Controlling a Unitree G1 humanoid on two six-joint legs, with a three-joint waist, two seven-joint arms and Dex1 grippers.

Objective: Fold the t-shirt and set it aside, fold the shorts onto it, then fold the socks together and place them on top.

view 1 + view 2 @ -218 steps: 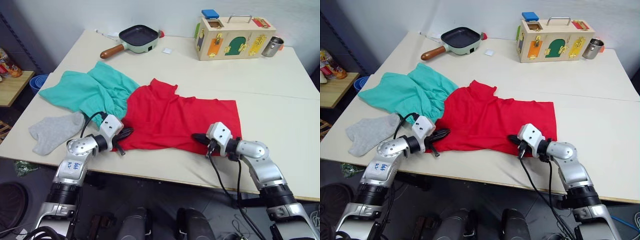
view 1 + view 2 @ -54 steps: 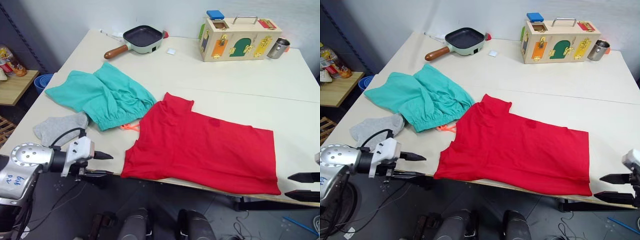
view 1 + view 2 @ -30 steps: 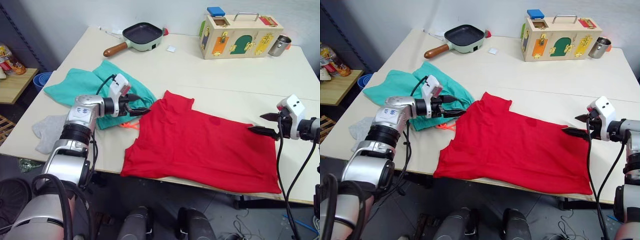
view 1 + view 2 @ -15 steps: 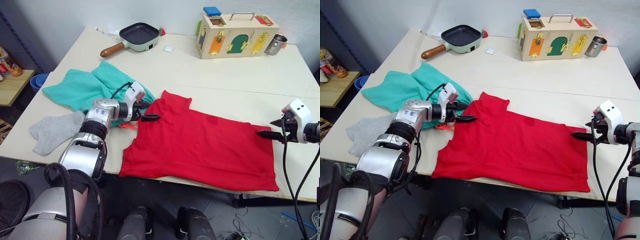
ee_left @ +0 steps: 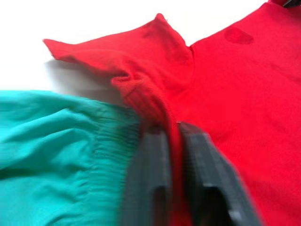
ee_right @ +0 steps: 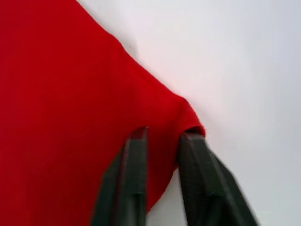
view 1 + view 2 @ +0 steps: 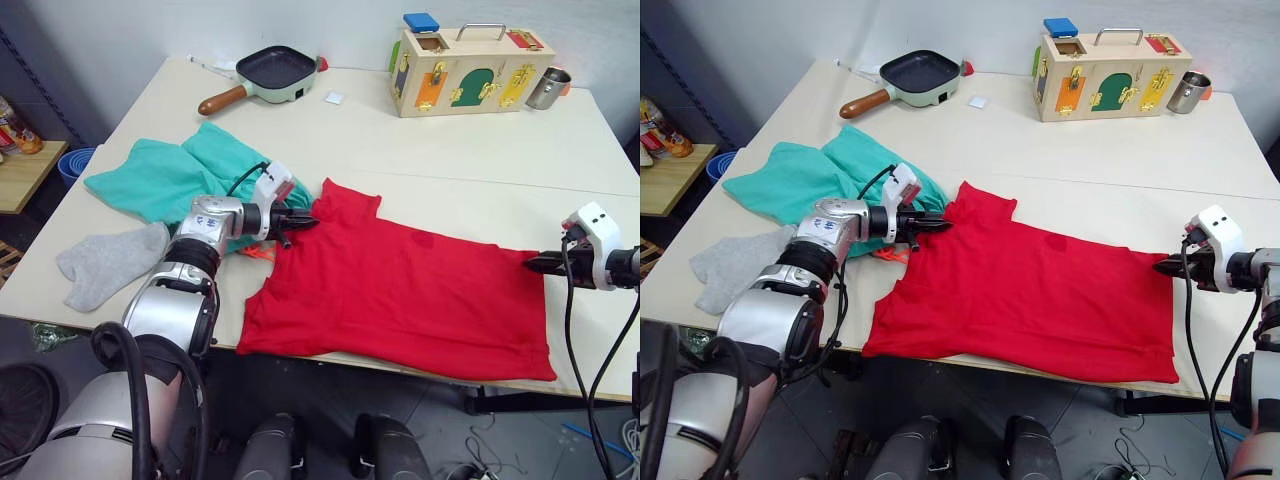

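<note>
On the table (image 7: 440,150) you have the t-shirt (image 7: 400,290) spread flat near the front edge, the shorts (image 7: 170,180) touching its left sleeve and the socks (image 7: 100,262) further left. Your left gripper (image 5: 171,134) is clenched on the shirt's sleeve edge; your right gripper (image 6: 162,136) pinches its far right corner.

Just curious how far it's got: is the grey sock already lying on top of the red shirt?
No, the sock lies on the table beside the shorts, apart from the t-shirt.
</note>
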